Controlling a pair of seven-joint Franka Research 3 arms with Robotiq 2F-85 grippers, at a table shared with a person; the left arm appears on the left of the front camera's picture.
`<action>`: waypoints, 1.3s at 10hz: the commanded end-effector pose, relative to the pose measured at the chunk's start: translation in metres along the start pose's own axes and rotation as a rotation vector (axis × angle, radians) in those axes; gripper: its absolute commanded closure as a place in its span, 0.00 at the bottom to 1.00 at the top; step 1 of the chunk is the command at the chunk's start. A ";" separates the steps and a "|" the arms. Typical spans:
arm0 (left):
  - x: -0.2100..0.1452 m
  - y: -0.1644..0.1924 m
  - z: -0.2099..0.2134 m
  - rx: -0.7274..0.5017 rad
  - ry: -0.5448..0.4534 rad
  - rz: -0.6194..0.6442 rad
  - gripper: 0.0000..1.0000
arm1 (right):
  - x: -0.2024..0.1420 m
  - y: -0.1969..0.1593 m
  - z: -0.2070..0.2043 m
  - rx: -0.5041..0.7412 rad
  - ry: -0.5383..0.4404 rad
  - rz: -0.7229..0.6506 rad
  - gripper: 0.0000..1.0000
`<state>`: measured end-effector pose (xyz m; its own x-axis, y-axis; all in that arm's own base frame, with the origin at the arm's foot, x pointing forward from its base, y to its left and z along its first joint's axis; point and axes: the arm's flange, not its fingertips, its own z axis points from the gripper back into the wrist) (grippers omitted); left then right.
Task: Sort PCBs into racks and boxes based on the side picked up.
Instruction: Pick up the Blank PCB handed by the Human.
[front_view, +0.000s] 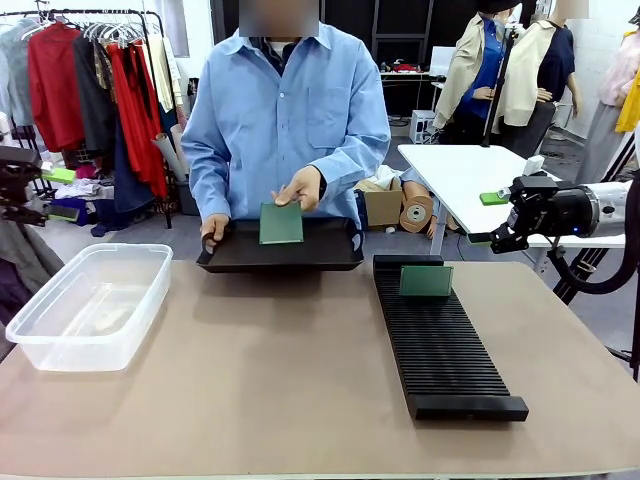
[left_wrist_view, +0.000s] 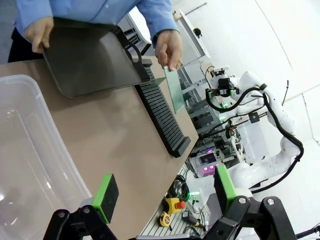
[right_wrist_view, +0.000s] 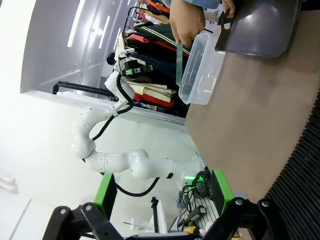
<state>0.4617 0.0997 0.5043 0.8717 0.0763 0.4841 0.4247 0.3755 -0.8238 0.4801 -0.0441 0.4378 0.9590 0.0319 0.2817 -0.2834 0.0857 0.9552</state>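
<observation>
Handover step, we reckon: person's hand (front_view: 303, 186) holds a PCB (front_view: 281, 223) upright over the tray (front_view: 300, 258) at the surface's far edge. A 2nd PCB (front_view: 426, 281) stands in the rack (front_view: 440, 340), far end; box (front_view: 60, 355) has none. Left fingers (left_wrist_view: 106, 197) and right fingers (right_wrist_view: 106, 194) are spread wide, gripping nothing. Next move prob. needs one arm to reach in & pinch the offered board by its edges.

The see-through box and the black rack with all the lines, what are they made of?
The box looks like clear, glossy plastic: you can see the table through its walls, and light glints on them. The rack looks like matte black plastic, probably moulded, since its thin ribs are very even and barely shine. The pictures can't settle that for sure.
</observation>
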 end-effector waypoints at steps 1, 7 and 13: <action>0.017 0.003 -0.026 -0.035 0.012 -0.026 0.00 | 0.001 0.001 0.000 0.009 -0.011 0.003 0.00; 0.032 0.012 -0.115 -0.152 0.013 -0.062 0.00 | 0.001 0.001 0.000 0.009 -0.011 0.003 0.00; 0.037 0.022 -0.206 -0.191 0.048 -0.088 0.00 | 0.001 0.001 0.000 0.009 -0.011 0.003 0.00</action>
<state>0.5454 -0.0725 0.4451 0.8539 -0.0025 0.5204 0.5100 0.2026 -0.8360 0.4800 -0.0443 0.4375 0.9592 0.0311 0.2811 -0.2827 0.0854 0.9554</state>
